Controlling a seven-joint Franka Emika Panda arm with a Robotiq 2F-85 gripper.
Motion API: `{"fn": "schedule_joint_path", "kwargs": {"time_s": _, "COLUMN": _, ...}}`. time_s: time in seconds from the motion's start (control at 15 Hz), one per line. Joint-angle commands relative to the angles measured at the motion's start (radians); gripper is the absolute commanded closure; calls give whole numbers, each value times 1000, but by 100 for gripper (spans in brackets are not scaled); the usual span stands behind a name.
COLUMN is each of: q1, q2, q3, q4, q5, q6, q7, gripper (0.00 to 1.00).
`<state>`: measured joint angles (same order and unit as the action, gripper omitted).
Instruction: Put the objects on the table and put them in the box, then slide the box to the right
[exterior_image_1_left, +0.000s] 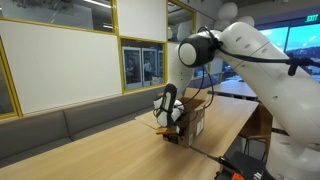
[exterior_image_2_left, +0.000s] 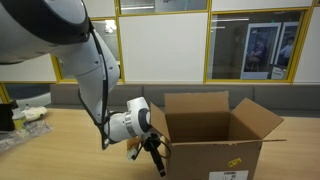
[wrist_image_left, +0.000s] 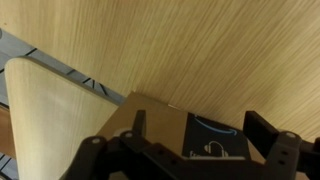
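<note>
An open brown cardboard box (exterior_image_2_left: 215, 150) stands on the wooden table (exterior_image_2_left: 60, 150); it also shows in an exterior view (exterior_image_1_left: 196, 122). My gripper (exterior_image_2_left: 154, 152) hangs at the box's outer wall, by a flap, low over the table. In the wrist view the gripper (wrist_image_left: 200, 128) is open, fingers wide apart, over a cardboard panel with a dark printed label (wrist_image_left: 205, 140). Nothing is held between the fingers. A small yellow-orange thing (exterior_image_2_left: 133, 150) shows beside the gripper; I cannot tell what it is. The inside of the box is partly hidden.
A crumpled clear plastic bag with items (exterior_image_2_left: 25, 125) lies on the table away from the box. A grey bench (exterior_image_1_left: 60, 125) runs along the window wall behind the table. A black device with red parts (exterior_image_1_left: 245, 165) sits near the table's edge.
</note>
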<state>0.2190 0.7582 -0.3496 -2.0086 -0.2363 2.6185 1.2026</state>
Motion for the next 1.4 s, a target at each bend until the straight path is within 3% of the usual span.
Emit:
{"fn": "schedule_joint_path", "kwargs": {"time_s": 0.0, "q1": -23, "q2": 69, "q3": -61, "q4": 100, "q5": -5, "q6": 12, "q7": 17, "gripper": 0}}
{"fn": "schedule_joint_path", "kwargs": {"time_s": 0.47, "q1": -78, "q2": 135, "q3": -135, "q4": 220, "q5": 1, "q6": -2, "q7": 21, "gripper": 0}}
{"fn": "schedule_joint_path", "kwargs": {"time_s": 0.93, "q1": -116, "q2": 129, "q3": -197, "q4": 269, "q5": -4, "q6": -6, "q7": 34, "gripper": 0}}
{"fn": "schedule_joint_path", "kwargs": {"time_s": 1.33, "q1": -53, "q2": 2, "q3": -264, "q4": 229, "q5": -23, "q6": -28, "q7": 65, "gripper": 0}}
